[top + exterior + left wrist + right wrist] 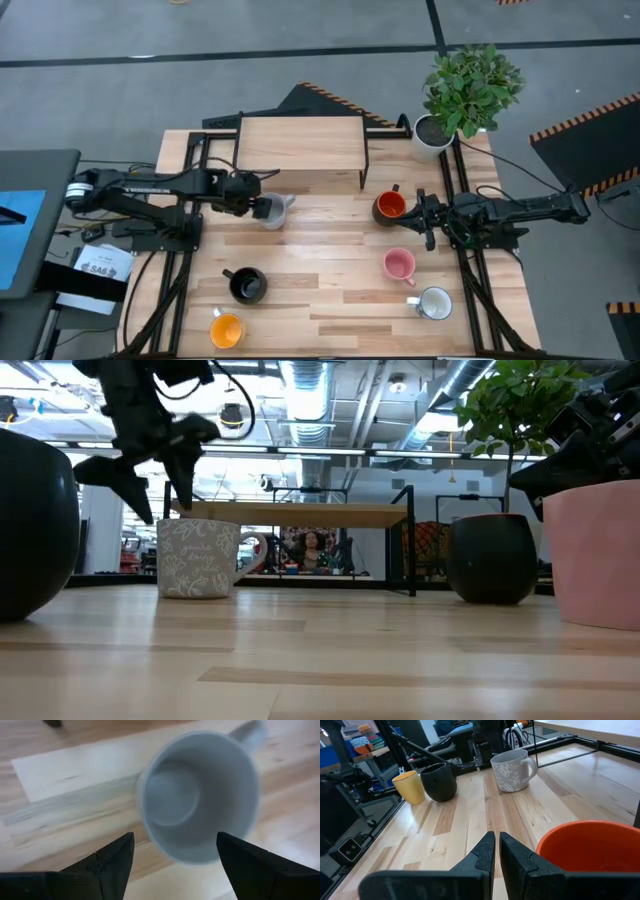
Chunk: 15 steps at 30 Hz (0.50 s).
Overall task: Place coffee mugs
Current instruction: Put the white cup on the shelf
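Note:
The grey mug (272,209) stands upright on its base on the table, its handle toward the far right. My left gripper (172,855) hovers open just above it, one finger on either side of the rim, touching nothing; the low view shows it above the mug (200,558). The red-orange mug (389,206) stands right of centre. My right gripper (425,215) is shut beside that mug, on its right; the wrist view shows the fingers (497,851) next to the orange rim (590,845). The pink (399,265), white (434,303), black (247,285) and yellow-orange (227,330) mugs stand nearer the front edge.
A low wooden shelf on black legs (300,145) stands at the table's far side, behind the grey mug. A white pot with a green plant (462,95) sits at the far right corner. Bare tabletop (325,250) lies between the two groups of mugs.

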Each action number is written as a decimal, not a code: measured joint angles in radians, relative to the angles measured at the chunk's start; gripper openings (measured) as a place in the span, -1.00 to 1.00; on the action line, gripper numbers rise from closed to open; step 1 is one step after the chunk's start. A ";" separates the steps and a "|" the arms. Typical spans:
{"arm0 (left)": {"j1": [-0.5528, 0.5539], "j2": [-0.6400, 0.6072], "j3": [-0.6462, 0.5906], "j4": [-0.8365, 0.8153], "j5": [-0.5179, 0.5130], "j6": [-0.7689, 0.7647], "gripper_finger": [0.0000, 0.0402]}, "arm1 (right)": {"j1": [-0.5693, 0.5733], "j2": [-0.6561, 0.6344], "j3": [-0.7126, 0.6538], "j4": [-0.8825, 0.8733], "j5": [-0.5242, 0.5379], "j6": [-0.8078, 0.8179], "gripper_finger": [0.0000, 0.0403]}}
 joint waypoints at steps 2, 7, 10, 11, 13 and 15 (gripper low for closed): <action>0.000 0.035 0.000 0.001 -0.003 -0.014 0.33 | 0.000 0.000 0.000 0.000 0.000 0.000 -0.73; 0.000 0.129 0.000 0.014 -0.030 0.012 0.33 | 0.000 0.000 0.000 0.000 0.000 0.000 -0.73; 0.000 0.170 0.000 0.040 -0.045 -0.019 0.30 | 0.000 0.000 0.000 0.000 0.000 0.000 -0.73; 0.000 0.180 0.000 0.060 -0.044 -0.028 0.26 | 0.000 0.000 0.000 0.000 0.000 0.000 -0.73; 0.000 0.193 0.000 0.090 -0.028 -0.037 0.10 | 0.000 0.000 0.000 0.000 0.000 0.000 -0.73; 0.000 0.194 0.000 0.111 0.009 -0.035 -0.16 | 0.000 0.000 0.000 0.000 0.000 0.000 -0.73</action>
